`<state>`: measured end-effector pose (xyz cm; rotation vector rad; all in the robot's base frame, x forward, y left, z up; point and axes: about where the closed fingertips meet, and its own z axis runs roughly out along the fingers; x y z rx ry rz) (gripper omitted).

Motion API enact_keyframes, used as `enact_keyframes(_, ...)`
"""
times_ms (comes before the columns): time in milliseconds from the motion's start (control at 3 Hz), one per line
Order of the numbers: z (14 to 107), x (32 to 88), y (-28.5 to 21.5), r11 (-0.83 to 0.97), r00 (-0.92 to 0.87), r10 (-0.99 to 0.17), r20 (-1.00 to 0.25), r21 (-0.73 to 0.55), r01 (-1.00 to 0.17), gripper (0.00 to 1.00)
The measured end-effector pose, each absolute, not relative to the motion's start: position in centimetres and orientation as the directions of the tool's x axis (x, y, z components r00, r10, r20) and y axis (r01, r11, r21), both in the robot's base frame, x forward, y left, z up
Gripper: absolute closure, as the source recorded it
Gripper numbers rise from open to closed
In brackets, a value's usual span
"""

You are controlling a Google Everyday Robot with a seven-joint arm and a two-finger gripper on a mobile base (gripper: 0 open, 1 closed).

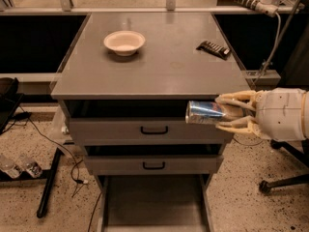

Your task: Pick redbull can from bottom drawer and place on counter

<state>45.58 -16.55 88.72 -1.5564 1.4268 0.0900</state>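
Redbull can (205,112) lies on its side in my gripper (223,113), held in the air just in front of the counter's (169,69) front edge, close to its front right corner. One end of the can faces left, and its silver-and-blue body crosses in front of the shadowed gap below the counter and the upper rim of the top drawer (111,129). My jaws are closed around the can's right half, one pale finger above it and one below, so the can is pinched between them and touches neither the counter nor any drawer.

My arm (285,114) comes in from the right side, about level, its thick white wrist lined up with the can's long axis and stopping beside the counter's right edge. The gripper sits in front of the counter top, not over it.

The bottom drawer (154,202) stands pulled out below, its grey tray well under the can. The middle drawer (116,165) is shut. On the counter a pale bowl (124,41) rests toward the back left corner, and a dark ridged flat object (213,49) lies near the right edge, toward the back.
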Motion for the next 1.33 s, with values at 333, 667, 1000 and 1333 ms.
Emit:
enact_keyframes(333, 88.7, 45.6, -16.5, 0.174, 0.307, -0.718, -0.625, -0.587, -0.790, 1.00)
enact_keyframes(667, 90.1, 48.8, -16.0, 0.148, 0.336, -0.724, -0.603, -0.611, -0.778, 1.00)
enact_keyframes(1000, 92.1, 54.8, -15.7, 0.130, 0.358, -0.728, -0.584, -0.631, -0.765, 1.00)
enact_keyframes(1333, 92.5, 60.1, -14.2, 0.118, 0.369, -0.702, -0.609, -0.610, -0.783, 1.00)
